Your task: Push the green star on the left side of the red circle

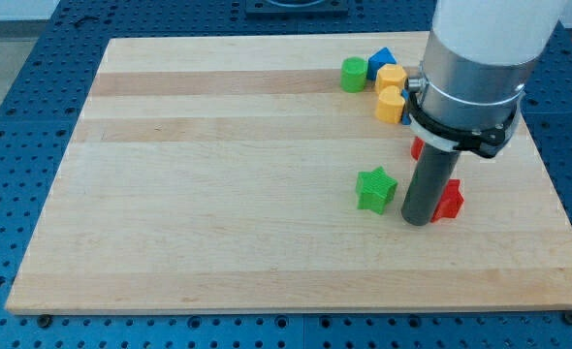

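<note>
A green star point(375, 188) lies on the wooden board point(218, 194), right of its middle. My tip point(418, 219) rests on the board just to the star's right, with a small gap between them. A red block point(449, 199) sits right behind the rod on its right side; its shape is partly hidden. Another red block point(416, 148) peeks out at the rod's left edge above that, mostly hidden by the arm. I cannot tell which of the two is the red circle.
A green cylinder point(354, 74), a blue block point(381, 61) and two yellow blocks point(391, 79) point(391, 104) cluster at the view's top right, left of the arm's white body point(480, 58). A blue perforated table point(15, 116) surrounds the board.
</note>
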`<action>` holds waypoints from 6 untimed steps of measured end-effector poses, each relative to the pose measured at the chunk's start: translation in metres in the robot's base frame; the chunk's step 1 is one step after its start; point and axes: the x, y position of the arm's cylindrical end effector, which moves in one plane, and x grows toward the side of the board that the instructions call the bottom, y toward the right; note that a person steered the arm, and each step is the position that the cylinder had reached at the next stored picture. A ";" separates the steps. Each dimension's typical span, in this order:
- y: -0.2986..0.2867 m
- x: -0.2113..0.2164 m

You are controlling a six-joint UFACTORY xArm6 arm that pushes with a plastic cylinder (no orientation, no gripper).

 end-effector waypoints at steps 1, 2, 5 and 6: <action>-0.005 0.026; -0.030 0.044; -0.034 -0.030; -0.006 -0.048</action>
